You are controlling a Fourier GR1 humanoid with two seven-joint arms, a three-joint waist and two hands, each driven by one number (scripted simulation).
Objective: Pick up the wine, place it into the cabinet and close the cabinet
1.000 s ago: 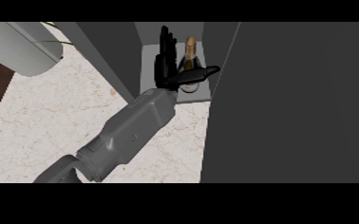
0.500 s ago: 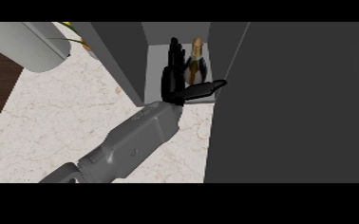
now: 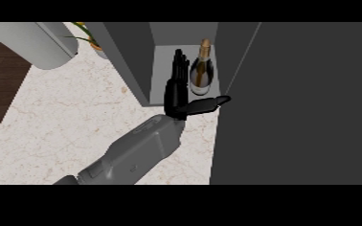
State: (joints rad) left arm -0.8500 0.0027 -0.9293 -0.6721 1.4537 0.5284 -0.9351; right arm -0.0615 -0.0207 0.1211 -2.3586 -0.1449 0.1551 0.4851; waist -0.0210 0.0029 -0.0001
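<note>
**Wine Stands in the Cabinet, Door Not Yet Shut**

The wine (image 3: 201,72) stands upright inside the cabinet (image 3: 130,62), on the right side of its floor and toward the front edge, next to the open cabinet door (image 3: 283,100). The robot's left hand (image 3: 176,88) is at the cabinet's front edge, its forearm stretched over the counter (image 3: 71,115). The fingers are straight and together, the thumb is spread toward the door's edge, and the hand holds nothing. Its fingers lie just beside the bottle's left flank; whether they touch it cannot be told. The right hand is out of view.

The bottle is probably heavy for its size. It is rigid, smooth glass that could slip or break, and it is tall enough to topple at a nudge. Should it need shifting, the broad body below the shoulder looks a safer hold than the slim neck. With the wine apparently placed, closing the door is what is left.
</note>
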